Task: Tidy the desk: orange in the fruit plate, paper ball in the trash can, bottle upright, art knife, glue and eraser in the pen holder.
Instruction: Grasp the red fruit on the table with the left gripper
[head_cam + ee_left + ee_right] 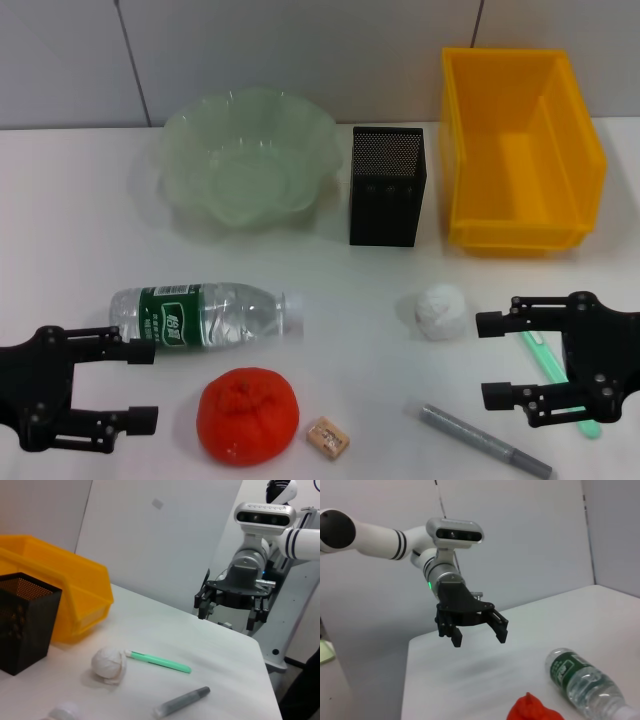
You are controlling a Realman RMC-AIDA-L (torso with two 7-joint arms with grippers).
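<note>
The pen holder [388,186] stands upright toward the back of the white surface [70,230] and serves as the anchor here. To its left sits the fruit plate [247,160], holding nothing, and to its right the trash can [520,148], apart from it by a small gap. Nearer the robot than the pen holder, the paper ball [438,311] lies slightly to the right; the bottle [203,314] lies on its side to the left, white cap pointing toward the paper ball. Nearer still are the orange [248,415] and, just beside it, the eraser [328,438]. A grey pen-like stick [483,439] and a light green art knife [558,370] lie to the near right. The left gripper [143,386] hovers by the bottle's base, jaws spread wide and holding nothing. The right gripper [496,360] hovers just beside the paper ball, equally wide and holding nothing, over the art knife.
</note>
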